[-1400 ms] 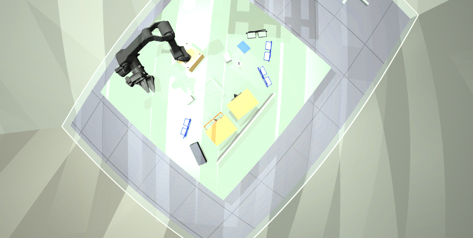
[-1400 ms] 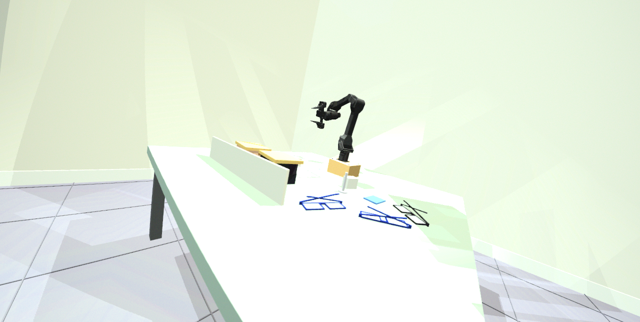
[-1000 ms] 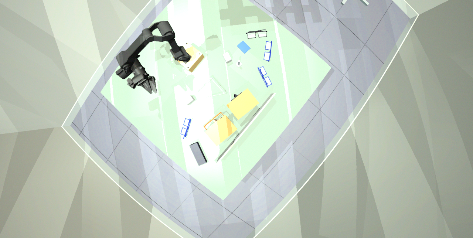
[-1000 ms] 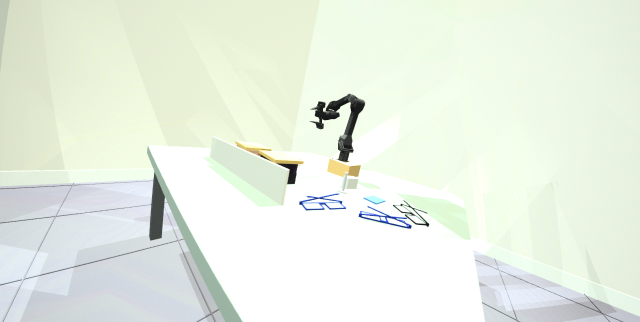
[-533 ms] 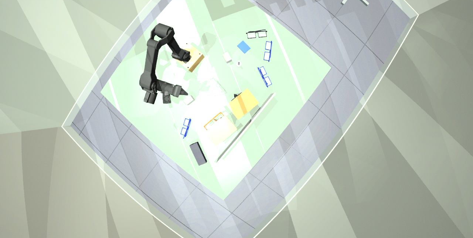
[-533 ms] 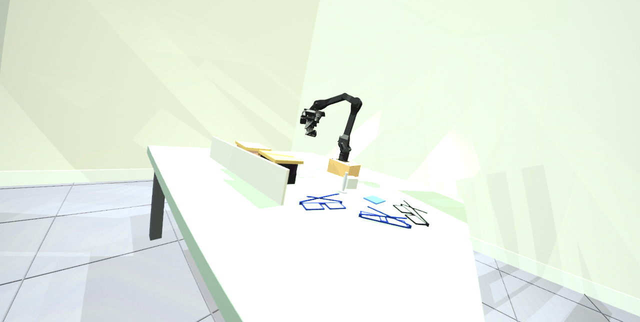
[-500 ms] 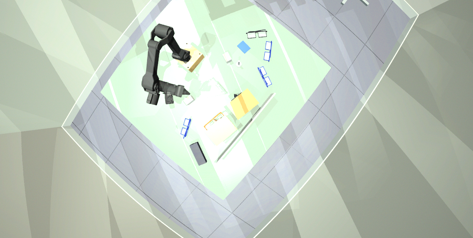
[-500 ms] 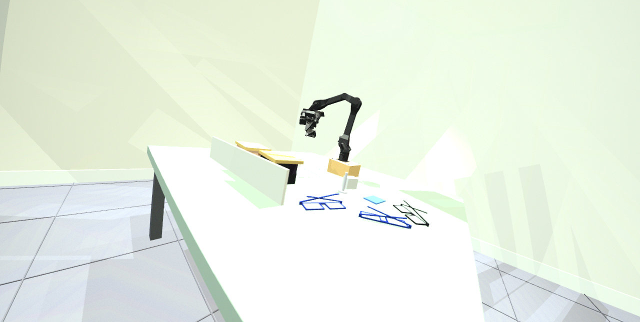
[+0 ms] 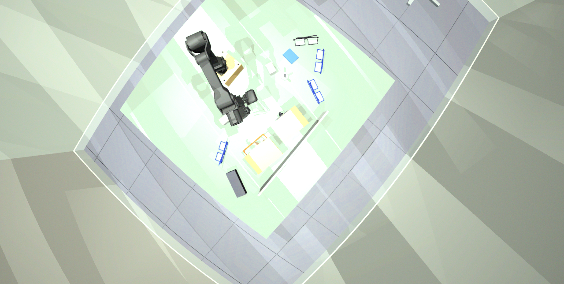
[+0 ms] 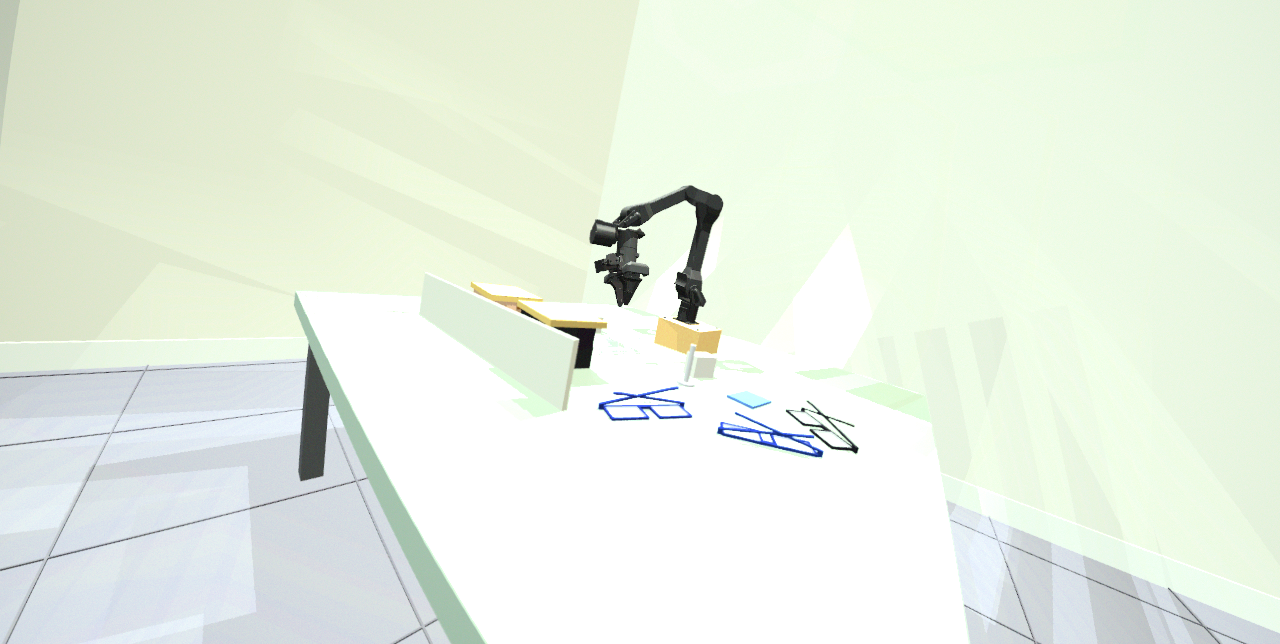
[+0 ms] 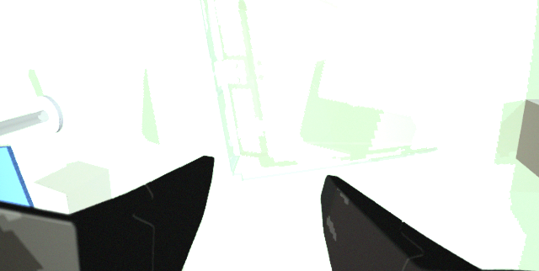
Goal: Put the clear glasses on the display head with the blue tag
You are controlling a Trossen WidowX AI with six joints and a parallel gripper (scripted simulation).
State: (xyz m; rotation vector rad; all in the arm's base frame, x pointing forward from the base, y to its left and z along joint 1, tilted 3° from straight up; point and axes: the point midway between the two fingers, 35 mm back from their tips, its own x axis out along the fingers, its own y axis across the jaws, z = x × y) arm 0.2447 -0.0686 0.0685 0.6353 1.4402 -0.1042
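White table, clear glasses barely discernible

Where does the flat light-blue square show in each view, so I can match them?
Top: light-blue square lies on the table just below the black glasses.
Exterior: right of centre, in front of the arm's base.
Wrist: cut off by the left edge.
Shared landmark: the small white post beside it.
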